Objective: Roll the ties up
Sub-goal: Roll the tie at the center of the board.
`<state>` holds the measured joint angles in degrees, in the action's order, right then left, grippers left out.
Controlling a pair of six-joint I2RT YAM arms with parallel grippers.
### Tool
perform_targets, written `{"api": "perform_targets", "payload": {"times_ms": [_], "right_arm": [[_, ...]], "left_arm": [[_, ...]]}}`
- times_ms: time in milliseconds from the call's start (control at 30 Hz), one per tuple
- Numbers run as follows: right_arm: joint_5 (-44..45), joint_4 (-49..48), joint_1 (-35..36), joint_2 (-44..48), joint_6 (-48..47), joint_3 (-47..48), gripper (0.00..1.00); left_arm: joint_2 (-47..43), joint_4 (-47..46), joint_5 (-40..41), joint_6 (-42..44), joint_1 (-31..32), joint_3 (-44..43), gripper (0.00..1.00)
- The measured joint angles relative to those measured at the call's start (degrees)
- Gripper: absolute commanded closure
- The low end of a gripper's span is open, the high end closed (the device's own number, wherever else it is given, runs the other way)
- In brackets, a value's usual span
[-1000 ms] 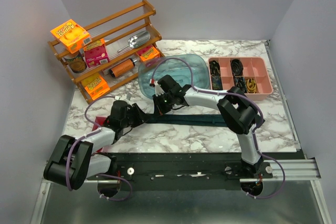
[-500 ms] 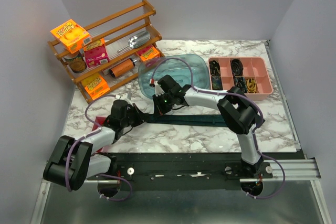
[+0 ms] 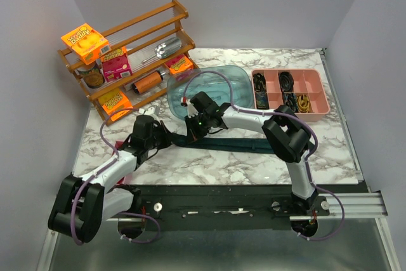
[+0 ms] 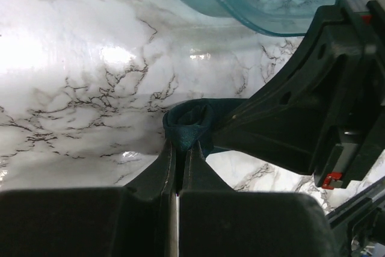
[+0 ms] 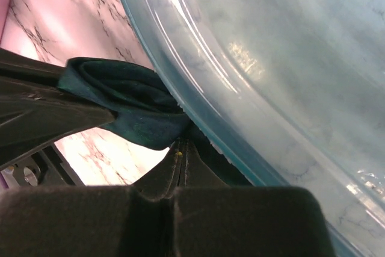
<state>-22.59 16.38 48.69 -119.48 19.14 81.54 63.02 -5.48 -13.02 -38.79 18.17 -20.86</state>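
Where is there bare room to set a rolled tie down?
Bare marble lies between the tie and the base rail, and right of the right arm in front of the pink organizer tray. Crowded: the left hand and right hand meet by the wooden rack and blue tub.

1. Tie [image 3: 241, 145]: plain dark teal.
2. Counter [image 3: 342, 150]: white marble, grey-black veins.
3. Tub [image 3: 238, 80]: translucent blue.
4. Compartment tray [image 3: 325, 96]: pink.
5. Rack [image 3: 146, 26]: reddish-brown wood.
6. Orange box [image 3: 84, 39] with yellow print; magenta box [image 3: 115, 65].
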Motion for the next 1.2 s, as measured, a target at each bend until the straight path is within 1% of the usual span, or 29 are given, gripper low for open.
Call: {"api": "perform_targets", "payload": {"times_ms": [200,300,433,633,933,1200], "right_arm": [[0.0,1.0,0.1,0.0,-0.2,0.4,0.99],[0.0,1.5,0.1,0.0,-0.2,0.5,0.99],[0.1,1.7,0.1,0.0,-0.2,0.6,1.0],[0.8,1.8,0.1,0.0,-0.2,0.6,1.0],[0.9,2.7,0.1,0.0,-0.2,1.4,1.0],[0.9,3.0,0.4,-0.2,-0.1,3.8,1.0]], "left_arm": [[0.1,5.8,5.4,2.2,5.0,-4.8,1.0],[1.3,8.7,9.0,3.0,8.2,-7.4,1.0],[2.8,11.7,13.2,3.9,10.9,-9.9,1.0],[4.0,16.0,17.2,5.0,12.9,-12.5,1.0],[5.7,21.7,21.1,7.3,14.2,-16.0,1.0],[8.5,25.2,25.3,7.9,17.6,-19.7,1.0]]}}
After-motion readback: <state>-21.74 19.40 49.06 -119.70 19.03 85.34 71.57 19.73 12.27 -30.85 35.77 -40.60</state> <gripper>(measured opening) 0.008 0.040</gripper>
